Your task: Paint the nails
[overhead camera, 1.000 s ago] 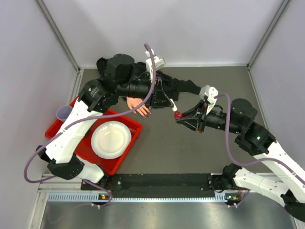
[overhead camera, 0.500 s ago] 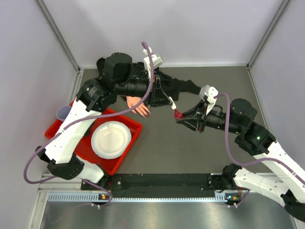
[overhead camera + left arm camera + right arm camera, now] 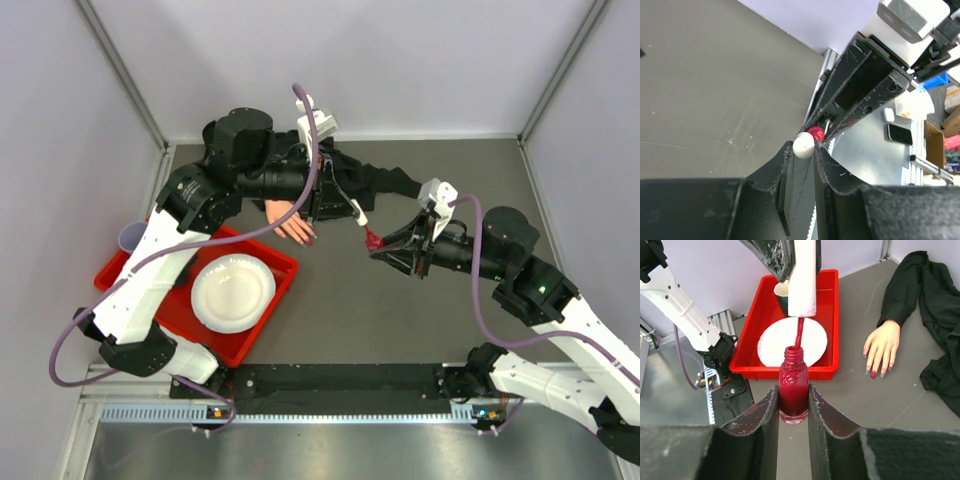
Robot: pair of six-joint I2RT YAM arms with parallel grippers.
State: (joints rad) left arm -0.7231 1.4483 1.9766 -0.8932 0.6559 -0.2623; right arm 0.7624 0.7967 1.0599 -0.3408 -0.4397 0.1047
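Observation:
The pale mannequin hand (image 3: pixel 291 221) lies palm down on the grey table, its black sleeve (image 3: pixel 380 180) behind it. In the right wrist view the hand (image 3: pixel 883 342) shows one dark-red nail (image 3: pixel 873 374); the other nails look paler. My right gripper (image 3: pixel 793 390) is shut on an open red polish bottle (image 3: pixel 793 382), held upright above the table (image 3: pixel 372 241). My left gripper (image 3: pixel 356 217) is shut on the white cap (image 3: pixel 803 280). Its red brush (image 3: pixel 799 332) hangs down to the bottle's mouth. The cap (image 3: pixel 803 144) sits between the left fingertips.
A red tray (image 3: pixel 172 312) at the left holds a white plate (image 3: pixel 233 292) and a purple cup (image 3: pixel 133 237). Grey walls close in the table on three sides. The two arms meet over the table's middle, right of the mannequin hand.
My left gripper has drawn back and up a little with the cap, pulling the brush out of the bottle. The right arm and bottle have stayed still.

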